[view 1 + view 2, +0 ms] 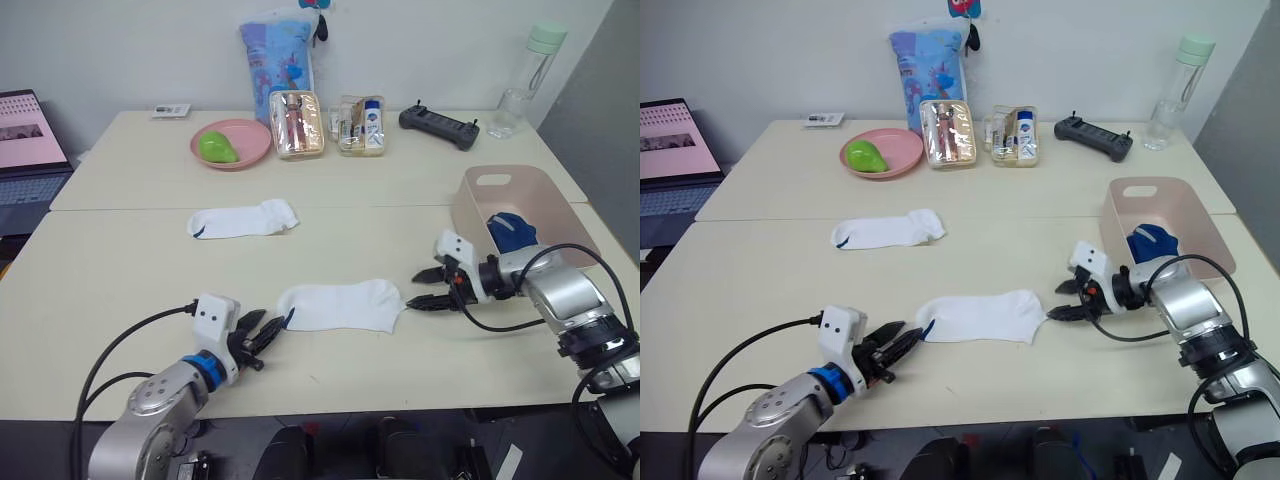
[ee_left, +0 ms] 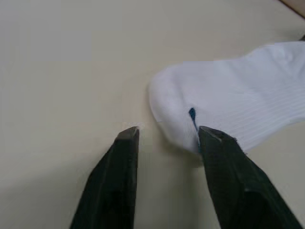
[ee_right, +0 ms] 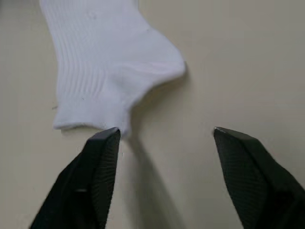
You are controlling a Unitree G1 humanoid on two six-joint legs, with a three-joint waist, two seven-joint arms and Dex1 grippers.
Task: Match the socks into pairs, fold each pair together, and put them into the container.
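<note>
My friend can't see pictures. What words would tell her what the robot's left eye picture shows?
Two robot grippers, both open, rest at either end of a white sock on a cream table: left gripper and right gripper. A second white sock lies farther back, and a pink container on the right holds dark blue socks.

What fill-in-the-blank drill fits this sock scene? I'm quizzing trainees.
1. Both grippers, left gripper and right gripper, flank the near ____ sock.
2. Dark blue socks lie in the ____ tub.
3. The pink plate holds a ____ object.

Missing: white; pink; green
</note>
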